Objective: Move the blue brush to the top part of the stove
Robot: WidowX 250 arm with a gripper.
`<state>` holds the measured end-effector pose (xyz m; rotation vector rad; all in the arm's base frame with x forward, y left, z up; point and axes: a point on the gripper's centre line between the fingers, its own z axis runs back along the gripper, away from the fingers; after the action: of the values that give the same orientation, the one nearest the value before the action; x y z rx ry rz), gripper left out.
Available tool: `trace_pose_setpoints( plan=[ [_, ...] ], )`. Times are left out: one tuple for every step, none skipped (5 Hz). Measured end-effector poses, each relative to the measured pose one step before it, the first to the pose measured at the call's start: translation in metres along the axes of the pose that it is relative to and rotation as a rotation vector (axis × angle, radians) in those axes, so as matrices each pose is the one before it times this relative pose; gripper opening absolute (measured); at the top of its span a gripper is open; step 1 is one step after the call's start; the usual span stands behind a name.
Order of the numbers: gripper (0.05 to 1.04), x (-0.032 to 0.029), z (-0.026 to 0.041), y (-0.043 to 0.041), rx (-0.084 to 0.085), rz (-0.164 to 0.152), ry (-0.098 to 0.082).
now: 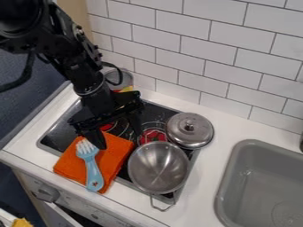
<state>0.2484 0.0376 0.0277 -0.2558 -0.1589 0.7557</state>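
My gripper (118, 136) hangs over the black stove (57, 135) with its fingers spread open and nothing between them. One finger is above the upper part of the folded orange cloth, close to the head of the blue brush; the other is to the right, over the burners. The blue brush (93, 169) lies on the orange cloth (114, 160), pale bristle end toward the wall, and its handle end with a small red star reaches the cloth's lower edge. The gripper and arm hide part of the stove's upper left.
A steel pot (158, 168) stands on the stove's right side, its handle toward the front. Behind it lies a domed metal lid (189, 130). A metal container (119, 79) is near the tiled wall; the grey sink (235, 177) is at right.
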Motion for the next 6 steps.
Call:
trace_pose_setpoints(
  plan=[
    [1.001, -0.00144, -0.00470, 0.00256, 0.0096, 0.0126, 0.0165],
    [1.001, 0.00994, 0.00301, 0.01330, 0.0089, 0.0573, -0.0284],
    [1.001, 0.00381, -0.01164, 0.00979, 0.0470, 0.0094, -0.0112],
    [1.001, 0.00487, -0.00970, 0.00854, 0.0342, 0.0002, -0.0436],
    [1.001, 0.00176, -0.01491, 0.00645, 0.0367, 0.0156, -0.0120],
    [1.001, -0.00100, -0.01124, 0.00168, 0.0604, 0.0025, -0.0511]
  ],
)
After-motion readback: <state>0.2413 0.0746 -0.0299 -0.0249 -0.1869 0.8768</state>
